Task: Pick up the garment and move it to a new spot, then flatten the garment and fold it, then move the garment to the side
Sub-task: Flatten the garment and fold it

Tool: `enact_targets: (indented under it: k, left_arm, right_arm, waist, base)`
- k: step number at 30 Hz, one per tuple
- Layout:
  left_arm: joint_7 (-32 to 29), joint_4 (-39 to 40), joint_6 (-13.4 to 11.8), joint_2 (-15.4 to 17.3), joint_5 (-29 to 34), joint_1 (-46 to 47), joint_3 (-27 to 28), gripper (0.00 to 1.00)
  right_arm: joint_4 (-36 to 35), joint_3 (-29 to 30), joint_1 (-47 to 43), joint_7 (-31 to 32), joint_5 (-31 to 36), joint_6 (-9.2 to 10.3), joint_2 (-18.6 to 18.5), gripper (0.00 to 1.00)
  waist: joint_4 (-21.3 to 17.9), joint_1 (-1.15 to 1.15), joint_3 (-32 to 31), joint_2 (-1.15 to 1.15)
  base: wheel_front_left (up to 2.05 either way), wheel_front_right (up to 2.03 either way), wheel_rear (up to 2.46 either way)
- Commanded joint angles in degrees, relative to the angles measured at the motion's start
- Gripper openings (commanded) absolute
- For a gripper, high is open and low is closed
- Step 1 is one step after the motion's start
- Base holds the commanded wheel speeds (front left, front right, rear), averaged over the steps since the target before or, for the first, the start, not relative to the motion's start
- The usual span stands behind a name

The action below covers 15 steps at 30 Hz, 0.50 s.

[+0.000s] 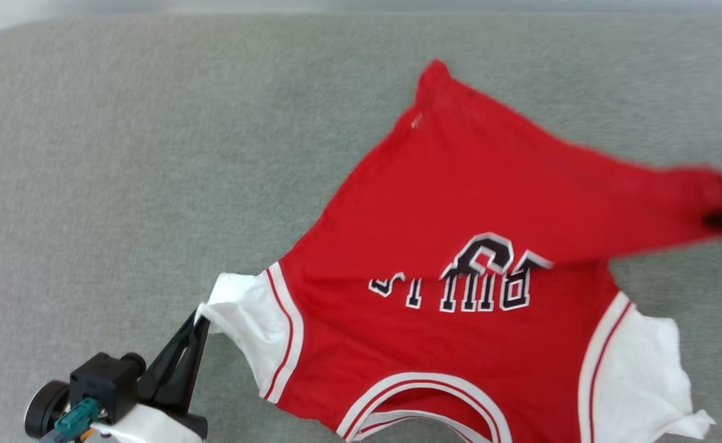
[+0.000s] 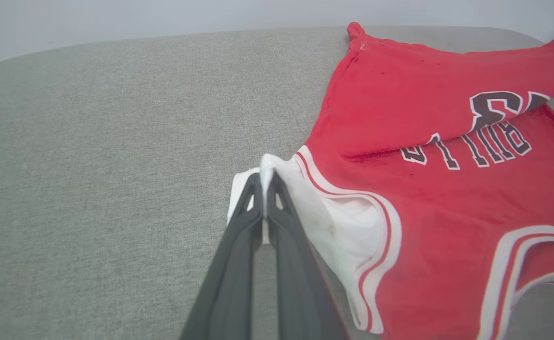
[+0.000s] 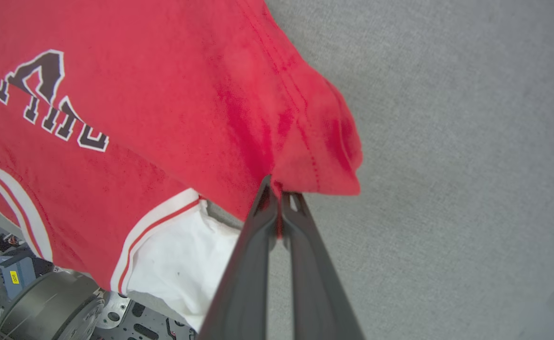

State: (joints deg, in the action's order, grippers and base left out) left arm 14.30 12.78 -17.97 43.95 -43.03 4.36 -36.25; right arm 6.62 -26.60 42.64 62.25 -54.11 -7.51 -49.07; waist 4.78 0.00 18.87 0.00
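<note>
Bright, even, soft light. The garment throws only a faint shadow on the grey cloth surface. Its corner near the surface's right edge is blurred. In the left wrist view the far edge looks bowed.

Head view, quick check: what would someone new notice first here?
The red garment sprawls across the grey cushioned surface, its black lettering partly covered by a fold. The left gripper pinches the white sleeve at lower left, while the right gripper is shut on a red hem corner at far right.
</note>
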Motion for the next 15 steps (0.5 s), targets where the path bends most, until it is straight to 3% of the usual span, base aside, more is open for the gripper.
enact_targets:
  k: [1, 9, 12, 15]
  left_arm:
    - [0.20, -0.09, -0.36, 0.25, -0.38, -1.10, 0.36, 0.00]
    - [0.35, -0.22, -1.44, 1.54, -2.34, -5.22, 1.18, 0.00]
    - [0.42, -0.09, -1.65, 1.69, -2.58, -5.74, 1.58, 0.00]
    - [0.27, -0.48, -1.39, 1.90, -2.46, -5.82, 1.35, 0.00]
  right_arm:
    - [-1.85, -0.67, -3.36, -0.88, -0.39, 0.04, -1.72, 0.00]
    - [-8.37, 0.61, -25.46, -9.55, -3.63, 0.04, -9.92, 0.00]
    - [-6.25, 3.44, -30.83, -13.28, -3.79, 0.04, -9.98, 0.00]
    - [-3.84, 5.03, -36.45, -16.02, -4.30, 0.03, -7.78, 0.00]
  waist:
    - [-2.32, 0.00, -2.52, 0.00]
    - [-5.68, 0.00, -5.31, 0.00]
    - [-6.51, 0.00, -5.61, 0.00]
    - [-6.61, 0.00, -5.90, 0.00]
  base:
    - [0.00, 0.00, 0.00]
    - [0.00, 0.00, 0.00]
    - [0.00, 0.00, 0.00]
    - [0.00, 0.00, 0.00]
